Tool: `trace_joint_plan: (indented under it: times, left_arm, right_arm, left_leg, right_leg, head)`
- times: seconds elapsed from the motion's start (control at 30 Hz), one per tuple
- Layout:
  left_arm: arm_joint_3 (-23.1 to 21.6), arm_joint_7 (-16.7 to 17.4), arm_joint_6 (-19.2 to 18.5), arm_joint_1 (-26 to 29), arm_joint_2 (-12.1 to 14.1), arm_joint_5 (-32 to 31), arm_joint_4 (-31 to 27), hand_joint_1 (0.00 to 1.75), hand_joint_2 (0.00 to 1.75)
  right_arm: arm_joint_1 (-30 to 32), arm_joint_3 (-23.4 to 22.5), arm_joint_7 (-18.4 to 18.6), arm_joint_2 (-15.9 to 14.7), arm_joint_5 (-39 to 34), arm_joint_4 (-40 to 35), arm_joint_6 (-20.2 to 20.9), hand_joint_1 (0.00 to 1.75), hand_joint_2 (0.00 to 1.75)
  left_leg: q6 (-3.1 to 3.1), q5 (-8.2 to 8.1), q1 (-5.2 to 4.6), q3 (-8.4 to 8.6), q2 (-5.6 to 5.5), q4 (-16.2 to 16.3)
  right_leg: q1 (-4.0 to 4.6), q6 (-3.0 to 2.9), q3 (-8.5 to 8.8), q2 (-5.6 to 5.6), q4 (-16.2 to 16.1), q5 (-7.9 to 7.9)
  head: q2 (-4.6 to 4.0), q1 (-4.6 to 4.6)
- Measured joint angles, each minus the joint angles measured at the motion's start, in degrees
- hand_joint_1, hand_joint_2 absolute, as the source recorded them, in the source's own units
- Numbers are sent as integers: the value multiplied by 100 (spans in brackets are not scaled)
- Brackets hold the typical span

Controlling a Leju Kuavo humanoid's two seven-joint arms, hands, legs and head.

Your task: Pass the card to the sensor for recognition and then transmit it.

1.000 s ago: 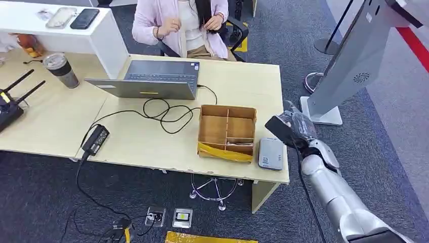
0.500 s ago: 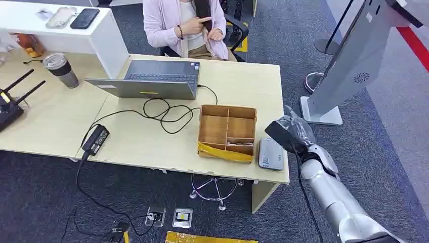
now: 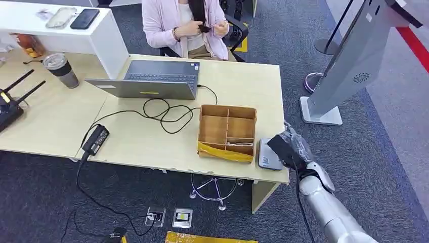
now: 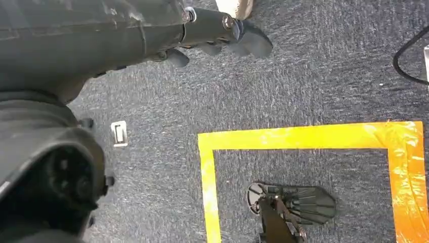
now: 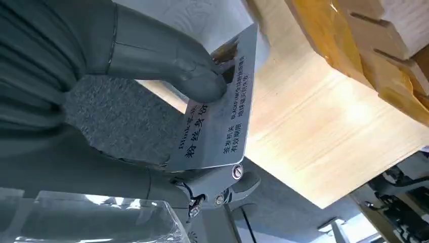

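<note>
The right hand (image 5: 152, 101) pinches a flat grey card printed with dark characters (image 5: 217, 116): the thick grey thumb (image 5: 167, 61) presses on the card's printed face, and the darker fingers (image 5: 222, 190) support it from behind. In the head view the same right hand (image 3: 293, 147) holds the card (image 3: 281, 144) tilted just above the near right corner of the light wooden desk (image 3: 152, 136). Directly beneath the fingers, partly covered by the card, lies the flat grey rectangular card sensor (image 3: 268, 154) on the desk surface. Just beside the sensor, on the side away from the hand, stands an open brown cardboard box with inner dividers and yellow tape on its near wall (image 3: 226, 132). Farther from the fingers, a black cable (image 3: 162, 114) loops across the desk toward an open grey laptop (image 3: 152, 79), behind which a person in a pink top (image 3: 184, 25) sits. The left hand (image 4: 222, 30) hangs over dark carpet marked with yellow tape (image 4: 303, 136); whether its fingers are spread or closed cannot be told.
</note>
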Motion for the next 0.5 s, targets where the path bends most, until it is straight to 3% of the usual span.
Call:
trace_joint_plan:
  times: [0.5]
  left_arm:
    - [11, 66, 96, 15, -26, 55, 0, 0, 0]
  right_arm:
    - [478, 7, 76, -192, -478, -369, -2, 175, 175]
  left_leg:
    - [0, 0, 0, 3, 0, 0]
  right_leg:
    - [0, 0, 2, 0, 0, 0]
  head:
    - [0, -2]
